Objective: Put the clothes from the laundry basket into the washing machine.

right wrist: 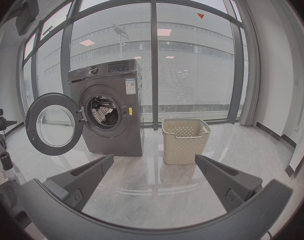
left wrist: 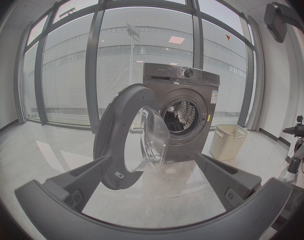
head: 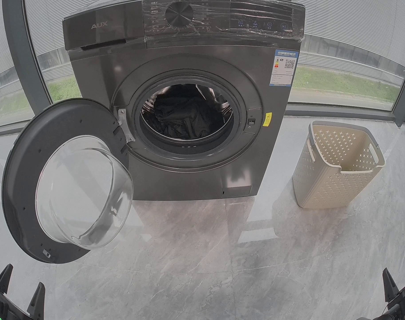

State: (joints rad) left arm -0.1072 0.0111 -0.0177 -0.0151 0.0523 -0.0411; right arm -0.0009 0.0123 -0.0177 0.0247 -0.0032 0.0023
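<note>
The grey washing machine (head: 184,98) stands ahead with its round door (head: 64,187) swung wide open to the left. Dark clothes (head: 184,114) lie inside the drum. To its right on the floor stands the beige laundry basket (head: 338,167), and its visible inside holds nothing. My left gripper (head: 18,292) is low at the near left, open and holding nothing. My right gripper (head: 400,276) is low at the near right, open too. In the wrist views the machine (left wrist: 182,110) (right wrist: 107,109) and the basket (left wrist: 228,140) (right wrist: 185,140) lie far beyond the spread fingers (left wrist: 80,180) (right wrist: 225,180).
Grey marble floor (head: 238,254) stretches bare between me and the machine. Tall windows with dark frames (head: 18,45) close off the back. Equipment on a stand (left wrist: 300,140) sits off to my side.
</note>
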